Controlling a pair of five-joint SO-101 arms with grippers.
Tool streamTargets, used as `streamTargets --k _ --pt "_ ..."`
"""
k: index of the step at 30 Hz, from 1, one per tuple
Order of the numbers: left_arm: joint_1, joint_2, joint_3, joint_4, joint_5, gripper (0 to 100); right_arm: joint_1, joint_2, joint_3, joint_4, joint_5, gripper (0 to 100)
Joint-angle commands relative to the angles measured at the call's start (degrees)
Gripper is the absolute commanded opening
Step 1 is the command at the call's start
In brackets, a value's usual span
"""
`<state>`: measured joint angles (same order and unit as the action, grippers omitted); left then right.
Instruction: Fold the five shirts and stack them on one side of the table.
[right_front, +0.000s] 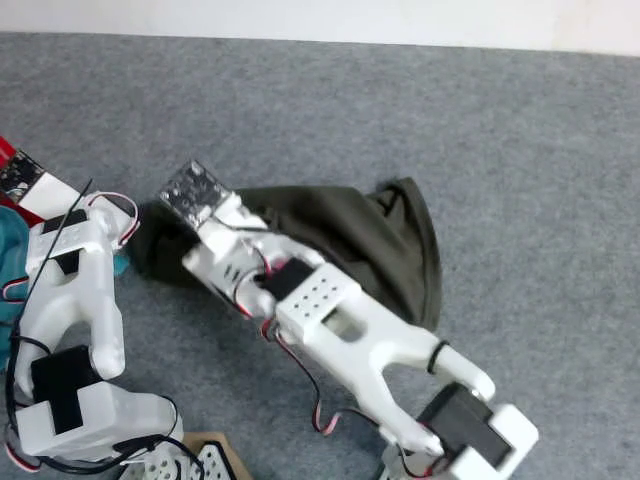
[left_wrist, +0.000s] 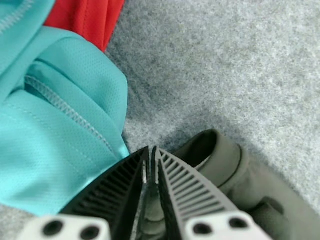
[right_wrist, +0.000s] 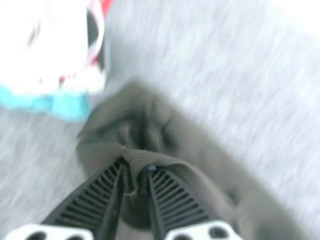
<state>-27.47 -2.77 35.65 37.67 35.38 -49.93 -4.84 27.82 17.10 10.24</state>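
We see a crumpled dark olive shirt (right_front: 370, 240) of soft cloth lying near the middle of the grey, carpet-like worktop (right_front: 480, 130), bunched into a rough wedge with its broad end toward the far right. The right arm stretches across the shirt from the near edge. In the right wrist view, the right end effector (right_wrist: 136, 172) is clenched on a raised fold of this olive shirt (right_wrist: 200, 150), and the fabric drapes over both black ribbed fingertips (right_wrist: 112, 185).

The left arm stands at the left side of the worktop. In the left wrist view, the left end effector (left_wrist: 150, 155) has its ribbed jaws pressed together with only a sliver between them. A hemmed edge of the olive shirt (left_wrist: 240, 175) lies directly beneath and beside the jaws. We cannot tell whether any cloth is pinched there.

Just beside that edge sits a teal shirt of mesh knit with stitched seams (left_wrist: 55, 115), rumpled at the left rim of the worktop (right_front: 8, 235). A red garment (left_wrist: 87, 17) lies touching the teal shirt on its far side.
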Motion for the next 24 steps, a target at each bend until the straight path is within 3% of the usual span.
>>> streamTargets --k 1,10,12,16,24 --pt "-0.40 -0.92 -0.57 -0.88 0.44 5 2.59 3.91 -6.81 -6.64 3.78 0.5" --pt "-0.31 -0.92 -0.48 -0.88 0.35 5 2.33 22.37 -22.20 -8.22 4.22 1.1" --pt "-0.31 -0.92 -0.40 -0.88 0.35 5 2.86 25.63 -25.19 -7.16 4.31 5.5" --pt "-0.31 -0.92 -0.40 -0.88 0.35 5 3.82 27.21 -31.16 2.33 5.71 22.3" --pt "0.57 -0.92 -0.31 -0.88 0.35 5 6.29 15.96 -36.97 16.92 9.14 16.9"
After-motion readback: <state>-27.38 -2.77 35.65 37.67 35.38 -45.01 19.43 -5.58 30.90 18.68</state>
